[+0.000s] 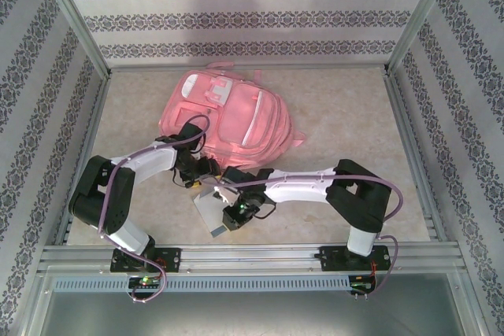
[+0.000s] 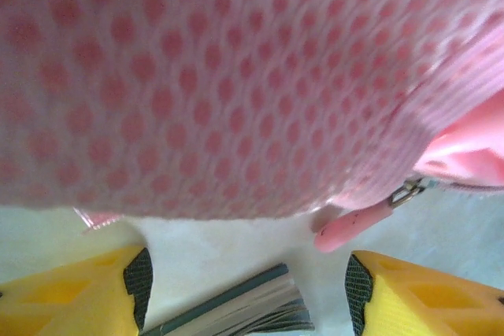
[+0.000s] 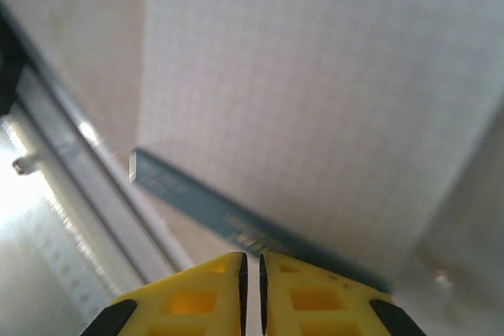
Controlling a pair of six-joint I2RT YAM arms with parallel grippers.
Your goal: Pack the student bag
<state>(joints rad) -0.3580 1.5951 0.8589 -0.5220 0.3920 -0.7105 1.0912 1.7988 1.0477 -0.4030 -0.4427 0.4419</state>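
Student bag [image 1: 228,112], far-middle bench [image 1: 354,155], looks soft, floppy: grab mesh edge [image 2: 236,76]. Left gripper [image 2: 248,281] spread there; right gripper [image 3: 252,273] nearly pressed together over book [image 3: 315,100].

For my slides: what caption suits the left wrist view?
Open left end effector facing mesh of the pink backpack; a zip pull dangles, a book lies ahead.

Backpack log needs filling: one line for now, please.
left claw open at backpack | right claw nearly shut at book | book outside backpack
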